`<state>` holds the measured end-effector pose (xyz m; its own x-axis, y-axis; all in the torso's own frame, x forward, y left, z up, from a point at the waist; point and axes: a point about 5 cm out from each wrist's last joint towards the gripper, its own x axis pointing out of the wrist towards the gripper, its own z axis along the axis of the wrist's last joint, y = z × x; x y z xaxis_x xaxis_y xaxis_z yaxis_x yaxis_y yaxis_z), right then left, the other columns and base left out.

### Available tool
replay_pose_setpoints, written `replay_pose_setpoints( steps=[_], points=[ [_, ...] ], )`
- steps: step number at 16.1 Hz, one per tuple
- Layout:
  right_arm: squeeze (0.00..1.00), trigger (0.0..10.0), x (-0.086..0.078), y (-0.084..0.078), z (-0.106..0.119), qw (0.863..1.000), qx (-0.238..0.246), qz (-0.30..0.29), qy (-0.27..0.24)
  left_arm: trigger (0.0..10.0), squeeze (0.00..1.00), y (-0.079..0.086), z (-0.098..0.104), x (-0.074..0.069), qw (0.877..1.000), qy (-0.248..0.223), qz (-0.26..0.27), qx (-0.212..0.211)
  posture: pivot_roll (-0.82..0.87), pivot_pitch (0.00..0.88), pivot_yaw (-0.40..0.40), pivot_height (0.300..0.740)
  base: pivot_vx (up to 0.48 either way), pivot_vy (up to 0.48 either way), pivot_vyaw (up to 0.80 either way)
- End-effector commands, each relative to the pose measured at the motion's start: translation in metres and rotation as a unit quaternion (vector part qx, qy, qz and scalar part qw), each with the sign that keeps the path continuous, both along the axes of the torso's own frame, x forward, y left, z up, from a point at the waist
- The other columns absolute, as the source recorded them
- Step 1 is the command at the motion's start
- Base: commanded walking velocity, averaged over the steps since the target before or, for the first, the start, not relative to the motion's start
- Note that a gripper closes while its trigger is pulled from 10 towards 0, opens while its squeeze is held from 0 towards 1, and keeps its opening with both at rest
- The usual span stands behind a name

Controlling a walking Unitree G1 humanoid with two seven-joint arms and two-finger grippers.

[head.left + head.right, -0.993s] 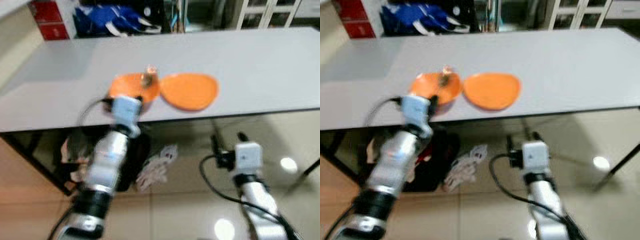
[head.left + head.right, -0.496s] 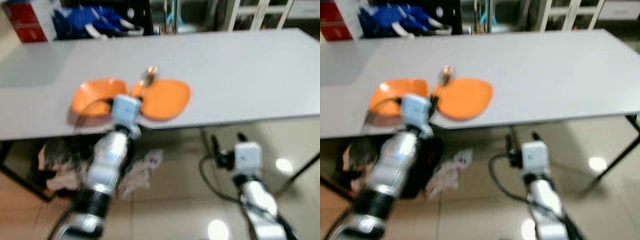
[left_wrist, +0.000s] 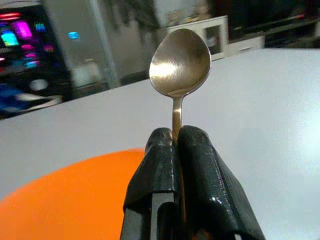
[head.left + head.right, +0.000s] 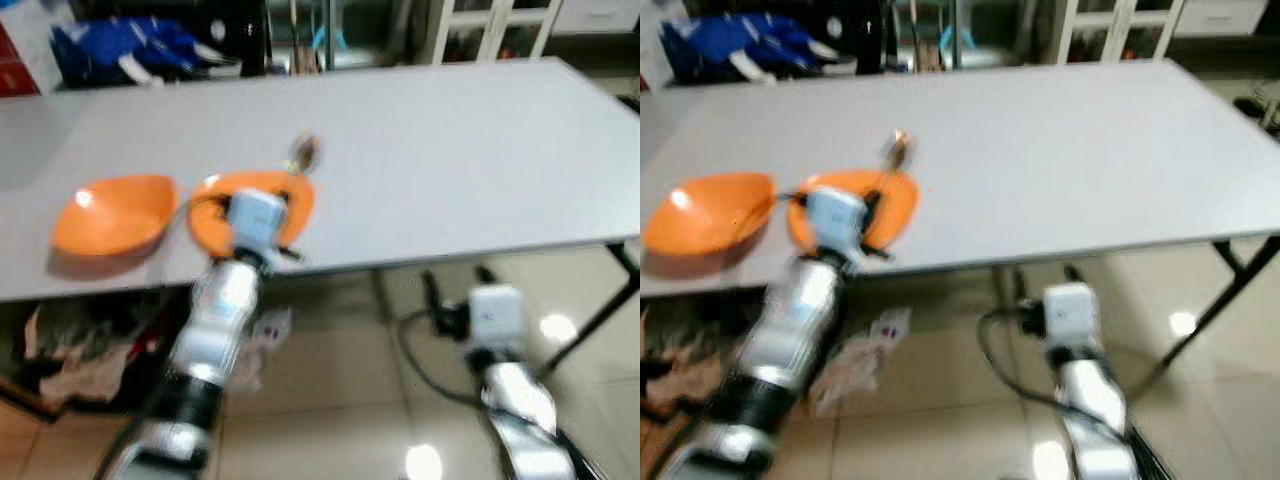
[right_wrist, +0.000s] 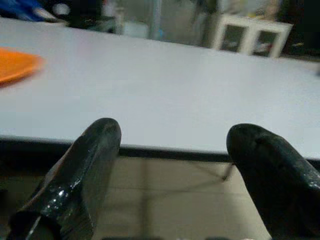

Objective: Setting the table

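The left gripper held a spoon by its handle, the two black fingers pressed together on it and the bowl of the spoon standing up past the fingertips. In the head views the spoon showed just beyond the far rim of an orange plate, and the left arm reached over that plate from the near edge of the grey counter. The plate lay close to the near edge, toward the counter's left end. An orange bowl sat just beside the plate, nearer the left end and not touching it. The right gripper was held out level in front of the counter's near edge, at about the height of the top, its fingers spread wide and holding nothing. The head views were blurred.
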<state>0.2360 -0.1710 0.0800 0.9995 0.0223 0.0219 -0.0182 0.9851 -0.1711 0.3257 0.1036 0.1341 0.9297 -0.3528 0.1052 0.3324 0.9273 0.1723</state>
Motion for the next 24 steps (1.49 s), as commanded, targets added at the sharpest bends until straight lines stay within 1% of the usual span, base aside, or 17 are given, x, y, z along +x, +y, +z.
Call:
replay_pose_setpoints(
  steps=[1,3,6,9,10,12,13,14,15,16,18,20,21,22,23,24],
  points=[
    [0.0,10.0,0.001,0.008,0.003,1.0,0.008,0.009,-0.008,0.0,0.0,0.013,0.006,0.004,1.0,-0.013,0.019,0.007,-0.07,0.0,0.066,0.731,0.285,-0.382,0.0],
    [0.0,10.0,0.0,0.008,0.003,1.0,0.008,0.009,-0.007,0.0,0.0,0.015,0.005,0.005,1.0,-0.009,0.023,0.006,-0.07,0.0,0.065,0.731,0.323,-0.351,0.0],
    [0.0,10.0,-0.001,0.009,0.002,1.0,0.009,0.01,-0.006,0.0,0.0,0.013,0.005,0.012,1.0,0.004,0.022,0.005,-0.07,0.0,0.062,0.731,0.0,0.0,0.0],
    [0.0,10.0,-0.003,0.008,0.002,1.0,0.009,0.01,-0.004,0.0,0.0,0.012,0.01,0.031,0.999,0.013,0.033,0.008,-0.09,0.0,0.057,0.731,0.0,0.0,0.0],
    [0.0,10.0,-0.005,0.007,0.002,1.0,0.007,0.01,-0.002,0.0,0.0,0.01,0.012,0.043,0.998,0.031,0.047,0.002,-0.1,0.0,0.059,0.731,0.0,0.0,0.0],
    [0.0,10.0,-0.007,0.005,0.002,1.0,0.005,0.008,-0.001,0.0,0.0,0.012,0.011,0.051,0.996,0.051,0.07,-0.001,-0.12,0.0,0.06,0.731,0.0,0.0,0.0],
    [0.0,10.0,-0.01,0.003,0.003,1.0,0.004,0.004,0.0,0.0,0.0,0.014,0.011,0.056,0.994,0.063,0.094,0.0,-0.13,0.0,0.059,0.731,0.0,0.0,0.0],
    [0.0,10.0,-0.012,0.003,0.003,1.0,0.003,0.003,0.001,0.0,0.0,0.015,0.01,0.058,0.992,0.068,0.106,0.005,-0.14,0.0,0.055,0.731,0.0,0.0,0.0],
    [0.0,10.0,-0.016,0.002,0.002,1.0,0.002,0.004,0.005,0.0,0.0,0.016,0.008,0.061,0.989,0.083,0.119,0.0,-0.15,0.0,0.051,0.731,0.0,0.0,0.0],
    [0.0,10.0,-0.018,0.002,0.002,1.0,0.001,0.004,0.009,0.0,0.0,0.016,0.008,0.063,0.988,0.088,0.126,-0.001,-0.15,0.0,0.05,0.731,0.0,0.0,0.0],
    [0.0,10.0,-0.025,0.001,0.001,1.0,-0.002,0.006,0.016,0.0,0.0,0.017,0.01,0.068,0.985,0.099,0.143,0.007,-0.17,0.0,0.045,0.731,0.0,0.0,0.0],
    [0.0,10.0,-0.035,-0.001,0.002,1.0,-0.002,0.004,0.02,0.0,0.0,0.023,0.013,0.072,0.981,0.109,0.157,0.017,-0.2,0.0,0.056,0.731,0.0,0.0,0.0],
    [0.0,10.0,-0.039,-0.002,0.001,1.0,-0.003,-0.002,0.023,0.0,0.0,0.027,0.016,0.074,0.98,0.109,0.165,0.012,-0.21,0.0,0.064,0.731,0.0,0.0,0.0],
    [0.0,10.0,-0.041,-0.004,0.001,1.0,-0.004,-0.007,0.026,0.0,0.0,0.028,0.017,0.074,0.981,0.106,0.164,0.005,-0.22,0.0,0.074,0.731,0.0,0.0,0.0],
    [0.0,10.0,-0.042,-0.006,0.002,1.0,-0.002,-0.017,0.022,0.0,0.0,0.018,0.019,0.07,0.991,0.068,0.116,0.008,-0.22,0.0,0.09,0.731,0.0,0.0,0.0],
    [0.0,10.0,-0.041,-0.008,0.003,1.0,0.001,-0.025,0.02,0.0,0.0,0.01,0.02,0.062,0.997,0.022,0.066,0.01,-0.21,0.0,0.092,0.731,0.0,0.0,0.0]
  ],
)
